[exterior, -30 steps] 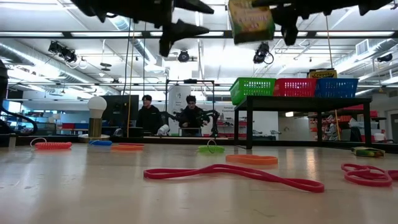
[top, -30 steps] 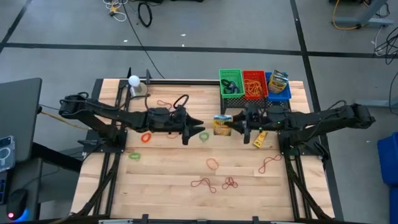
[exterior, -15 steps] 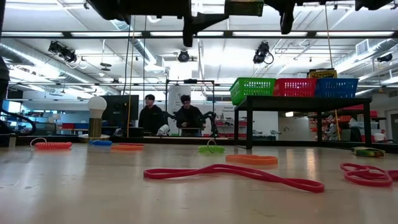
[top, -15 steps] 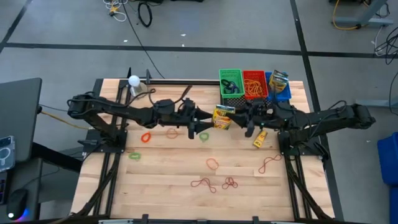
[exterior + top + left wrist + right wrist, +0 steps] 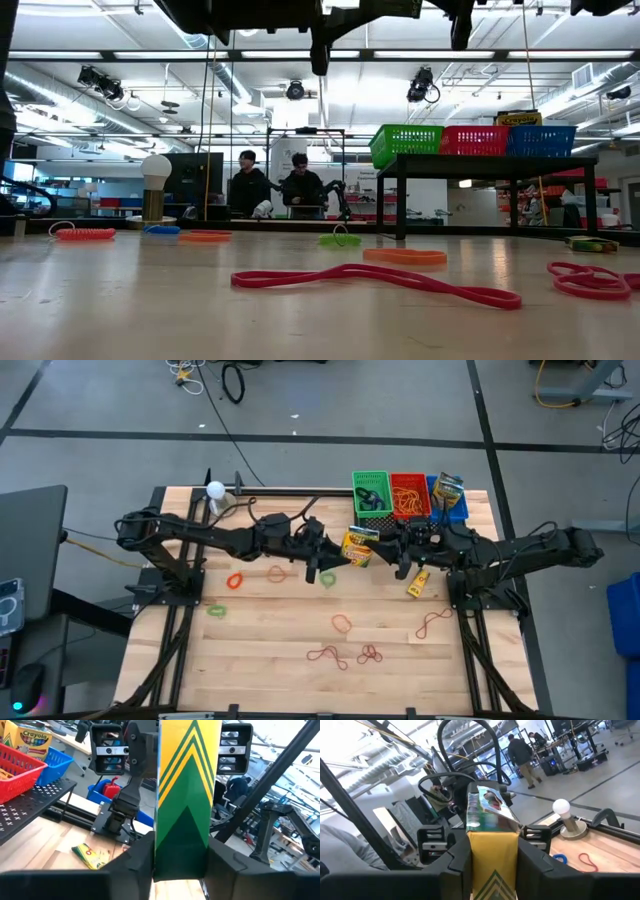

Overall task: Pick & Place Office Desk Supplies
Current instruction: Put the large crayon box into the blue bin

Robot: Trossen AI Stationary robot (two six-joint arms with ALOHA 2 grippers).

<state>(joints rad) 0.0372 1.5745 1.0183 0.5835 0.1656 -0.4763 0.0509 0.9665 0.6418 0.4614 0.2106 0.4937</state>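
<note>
While both arms meet above the middle of the worktop (image 5: 270, 650), the step in hand seems to be a handover of the yellow crayon box (image 5: 358, 546) from one arm to the other. At the left part, the left arm reaches from the left edge toward the middle, and the left gripper (image 5: 330, 560) has its two fingers on both sides of the box; in the left wrist view the box (image 5: 186, 795) stands between the dark fingers (image 5: 132, 865) and touches them, so I judge it is pinched there. Below this gripper, a few loose rubber bands (image 5: 342, 624) lie on the wood toward the front edge, and an orange ring (image 5: 235, 580) lies nearer the left edge. To the right, the right gripper (image 5: 388, 552) holds the other end of the same box, its fingers (image 5: 457, 862) pressed on it in the right wrist view, so the box hangs in the air between both grippers, well above the worktop. Near the back right corner stand the green basket (image 5: 370, 491), the red basket (image 5: 408, 495) and the blue basket (image 5: 447, 500). For the next move, I think one gripper must let go only when the other grip is firm, otherwise the box can fall.
</note>
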